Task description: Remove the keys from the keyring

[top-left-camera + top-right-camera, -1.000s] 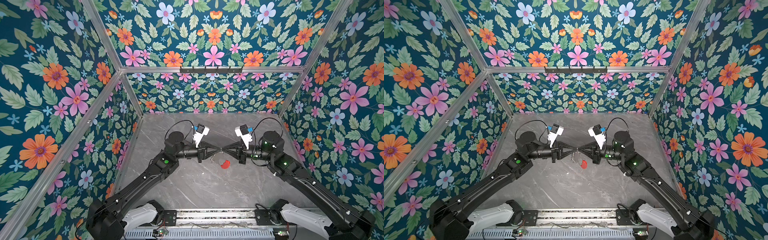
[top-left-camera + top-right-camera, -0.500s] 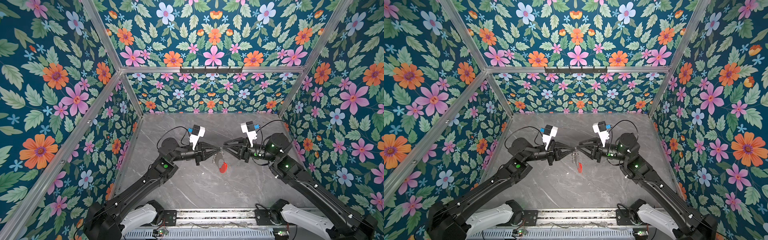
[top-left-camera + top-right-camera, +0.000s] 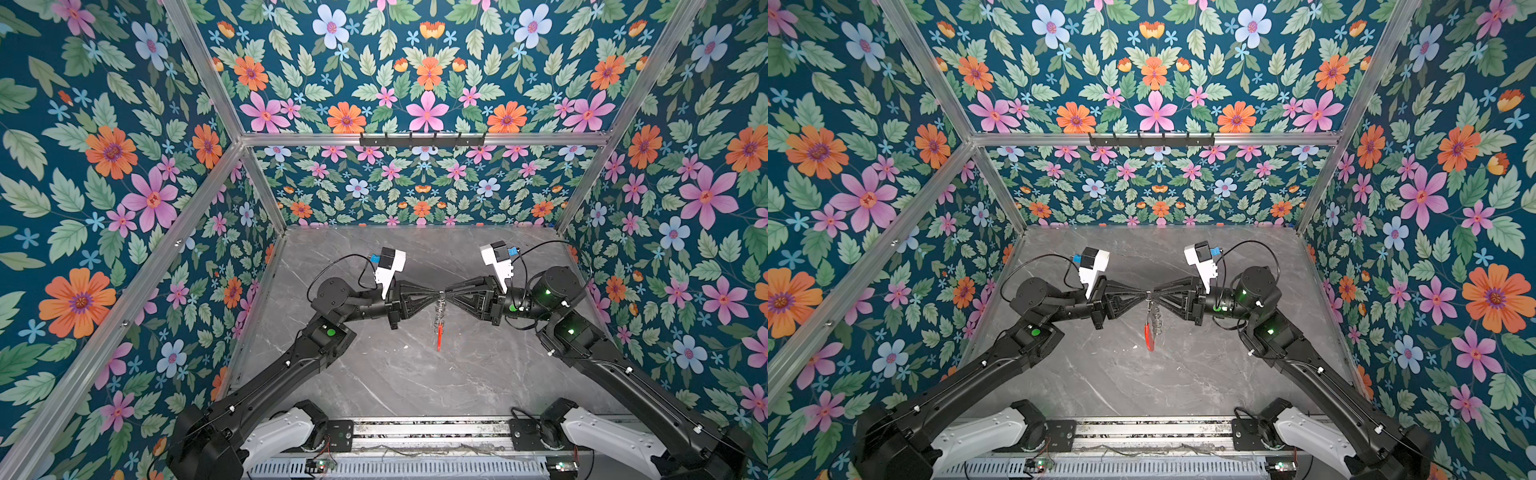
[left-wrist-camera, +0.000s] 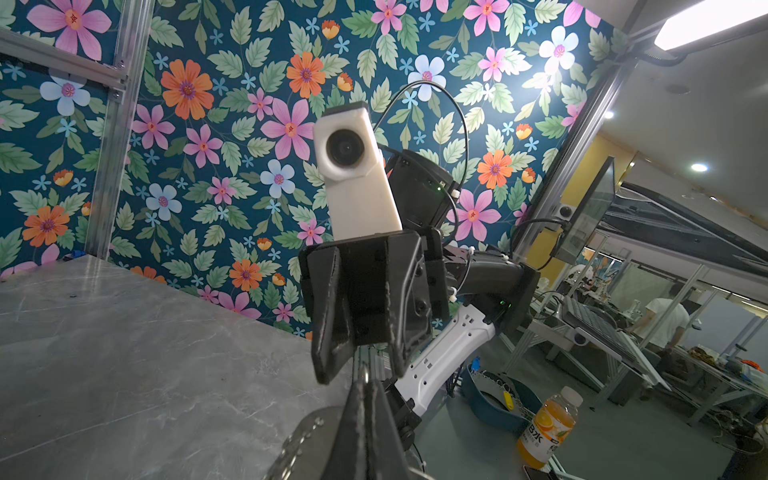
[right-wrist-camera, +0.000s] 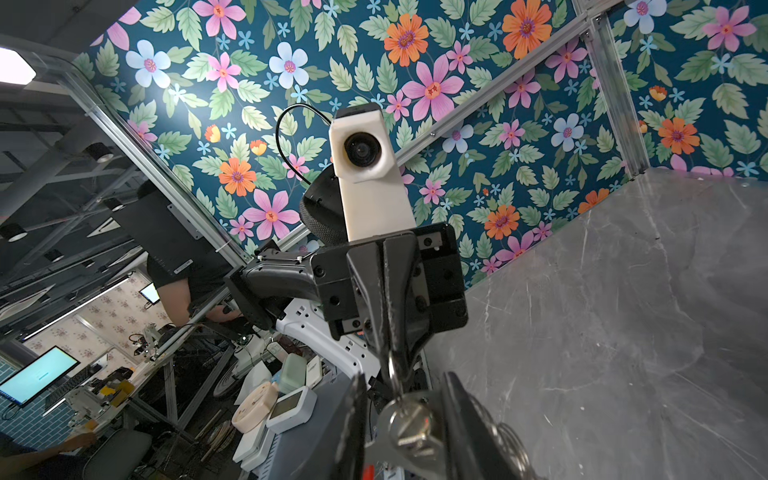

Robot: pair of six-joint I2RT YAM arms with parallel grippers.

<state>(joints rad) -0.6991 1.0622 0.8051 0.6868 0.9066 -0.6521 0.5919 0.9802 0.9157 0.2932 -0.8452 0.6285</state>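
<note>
Both grippers meet tip to tip above the middle of the table. My left gripper (image 3: 436, 296) is shut on a small silver loop (image 5: 392, 369) at the top of the keyring. The keyring (image 3: 439, 332), a grey crescent plate with a red strip, hangs edge-on below the tips in both top views. In the right wrist view the key (image 5: 409, 424) shows its round silver head between the fingers (image 5: 465, 419) of my right gripper (image 5: 405, 376). Those jaws stand apart around the head, with a narrow gap on one side. The left wrist view shows the plate (image 4: 307, 432) beside my shut left gripper (image 4: 365, 384).
The grey marble table (image 3: 395, 382) is boxed in by floral walls on three sides. A black hook rail (image 3: 422, 139) runs along the back frame. Outside the open front stand an orange drink bottle (image 4: 548, 424) and a blue bin (image 4: 494, 399).
Half a second ago my right gripper stood back with its jaws wide. It has returned to the left tips with the jaws narrower. The keyring has turned edge-on.
</note>
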